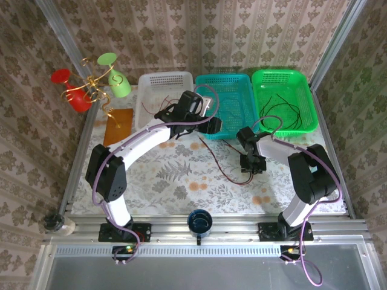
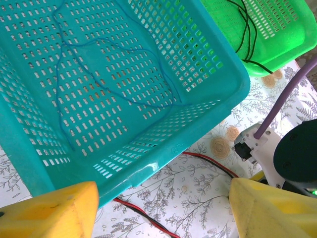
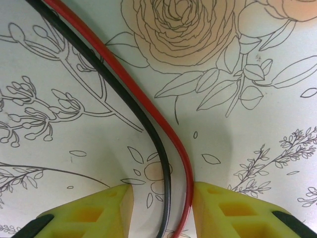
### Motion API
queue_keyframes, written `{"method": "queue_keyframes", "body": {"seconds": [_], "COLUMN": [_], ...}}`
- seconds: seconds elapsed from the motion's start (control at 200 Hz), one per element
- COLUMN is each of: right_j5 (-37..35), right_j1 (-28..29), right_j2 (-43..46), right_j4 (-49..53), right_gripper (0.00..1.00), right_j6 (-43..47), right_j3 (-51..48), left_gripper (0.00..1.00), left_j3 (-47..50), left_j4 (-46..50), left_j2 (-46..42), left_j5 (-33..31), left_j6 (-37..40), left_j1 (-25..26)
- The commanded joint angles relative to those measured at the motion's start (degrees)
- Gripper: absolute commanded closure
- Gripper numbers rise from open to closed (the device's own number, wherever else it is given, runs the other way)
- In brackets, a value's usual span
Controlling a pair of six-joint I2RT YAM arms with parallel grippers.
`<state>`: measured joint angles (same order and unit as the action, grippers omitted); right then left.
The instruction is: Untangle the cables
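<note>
A red and black cable pair (image 1: 221,164) lies across the floral tabletop, from the teal basket (image 1: 224,77) toward my right gripper (image 1: 252,166). In the right wrist view, the red cable (image 3: 148,106) and black cable (image 3: 124,99) run side by side between the yellow fingertips of the open right gripper (image 3: 162,198). The red one touches the right pad; a gap remains on the left. My left gripper (image 2: 161,198) hangs wide open over the basket's near corner, above the same red cable (image 2: 208,159), holding nothing. A blue cable (image 2: 101,39) loops inside the teal basket (image 2: 163,148).
Black cables (image 1: 281,109) lie in the green basket (image 1: 281,74) at the back right. A white basket (image 1: 163,77) holds a thin red cable (image 1: 151,106). A dark blue cup (image 1: 199,222) sits at the near edge. Plastic glasses on a gold stand (image 1: 91,84) and a brown board (image 1: 118,124) occupy the back left.
</note>
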<state>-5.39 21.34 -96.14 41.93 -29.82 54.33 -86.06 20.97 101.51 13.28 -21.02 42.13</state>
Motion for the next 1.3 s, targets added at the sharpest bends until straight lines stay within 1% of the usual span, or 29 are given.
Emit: {"method": "queue_keyframes", "body": {"seconds": [0.0,0.08,0.185,0.24,0.305,0.39,0.44,0.575,0.69,0.72,0.78,0.84,0.895,0.955,1.03,1.085,1.165,1.295], "right_j5": [-4.1,-4.2,-4.2,-4.1,-3.8,-2.7,-2.0,-1.2,-0.9,-0.9,-0.7,-1.9,-2.4,-2.6,-3.2,-3.7,-4.0,-4.1], "right_j1": [0.5,0.5,0.5,0.5,0.5,0.4,0.4,1.2,2.7,2.9,3.4,4.3,4.8,5.2,5.9,6.2,6.4,6.5], "right_j2": [-1.6,-1.3,-1.3,-1.0,-0.2,1.8,3.1,8.4,15.9,19.0,22.7,26.3,29.7,33.5,38.9,42.4,46.5,49.6], "right_j4": [1.2,1.0,1.3,1.1,0.3,-1.9,-2.3,-2.4,-2.3,-2.3,-1.4,-0.4,0.4,0.5,0.3,0.1,-0.2,-2.3], "right_gripper": [0.62,0.68,0.82,0.85,0.90,1.00,1.00,1.00,1.00,1.00,1.00,1.00,1.00,1.00,1.00,1.00,1.00,1.00], "right_j6": [-0.5,-0.6,-0.3,-0.2,0.1,1.0,1.0,0.6,-1.0,-1.4,-1.9,-2.4,-2.7,-2.7,-2.8,-2.5,-2.0,-1.2], "right_j3": [-0.6,-1.1,-1.1,-1.3,-2.1,-3.9,-4.7,-7.1,-9.5,-10.0,-10.7,-11.3,-12.0,-12.6,-13.0,-12.7,-11.3,-8.1], "left_gripper": [0.29,0.29,0.29,0.29,0.29,0.29,0.29,0.29,0.28,0.28,0.26,0.25,0.25,0.25,0.26,0.26,0.26,0.25], "left_j3": [-0.1,0.2,0.8,1.0,0.5,-0.3,0.1,2.4,1.8,1.8,2.1,3.8,6.6,9.7,11.3,11.1,10.0,9.1], "left_j4": [0.1,0.0,-0.1,0.1,1.7,4.8,4.8,1.7,2.4,2.5,1.5,-3.1,-9.5,-18.9,-26.6,-28.4,-28.7,-29.0], "left_j2": [-2.2,-2.6,-3.3,-3.7,-3.6,-2.9,-2.7,-2.9,-2.8,-3.0,-3.5,-4.4,-5.2,-5.8,-6.0,-6.1,-6.7,-8.0], "left_j5": [0.2,0.1,0.2,0.0,-0.6,-2.2,-2.0,1.0,1.7,2.0,3.0,7.0,11.8,16.4,20.0,21.4,22.5,23.2], "left_j6": [-1.0,-1.3,-1.4,-1.3,-0.4,1.3,1.0,-1.8,-2.4,-2.7,-3.7,-6.2,-11.4,-17.3,-22.5,-24.2,-24.5,-25.5], "left_j1": [0.0,0.0,0.3,0.5,1.1,2.1,2.5,2.9,3.2,3.2,3.1,2.4,0.8,-1.0,-3.1,-4.3,-5.7,-8.0]}}
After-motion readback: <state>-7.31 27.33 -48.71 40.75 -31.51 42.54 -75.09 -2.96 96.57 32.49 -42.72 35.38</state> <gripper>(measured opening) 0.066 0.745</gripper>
